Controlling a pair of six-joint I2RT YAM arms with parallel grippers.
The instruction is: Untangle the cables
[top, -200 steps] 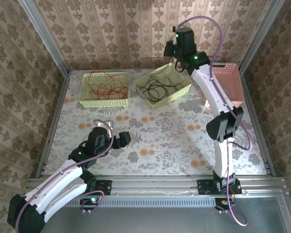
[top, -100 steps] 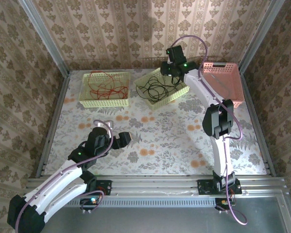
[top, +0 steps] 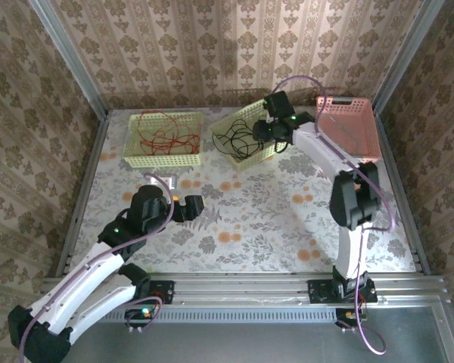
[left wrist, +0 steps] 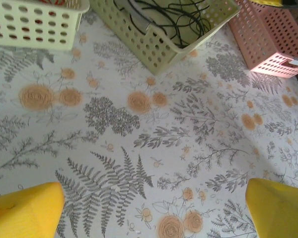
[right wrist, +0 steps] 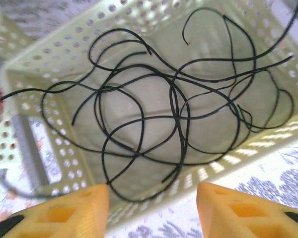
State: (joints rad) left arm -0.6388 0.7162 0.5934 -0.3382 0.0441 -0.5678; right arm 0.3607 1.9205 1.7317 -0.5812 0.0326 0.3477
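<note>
From above, we see the red cables (top: 163, 136) looped in the left basket (top: 163, 159), at ten o'clock on the tabletop (top: 272, 219). The black cables (top: 238, 140) lie tangled in the middle basket (top: 257, 157), which sits askew at twelve o'clock. The pink basket (top: 363, 155) stands at two o'clock. The right claw (top: 261, 134) hangs over the middle basket's three o'clock side. The left claw (top: 193, 208) hovers over bare tabletop at eight o'clock, well apart from every basket.

In the left wrist view, we find the left claw (left wrist: 154, 193) released. Its yellow fingers (left wrist: 25, 208) stand wide apart at seven and five o'clock, with only flowered tabletop (left wrist: 139, 124) between them. The middle basket (left wrist: 159, 44) with its black cables (left wrist: 174, 15) lies at twelve o'clock, the pink basket (left wrist: 268, 39) at two.

In the right wrist view, we see the right claw (right wrist: 151, 191) released and grasping nothing. Its fingers (right wrist: 74, 208) are parted just above the near wall of the middle basket (right wrist: 248, 153). The black cables (right wrist: 176, 99) sprawl in loose crossing loops on the basket floor.
</note>
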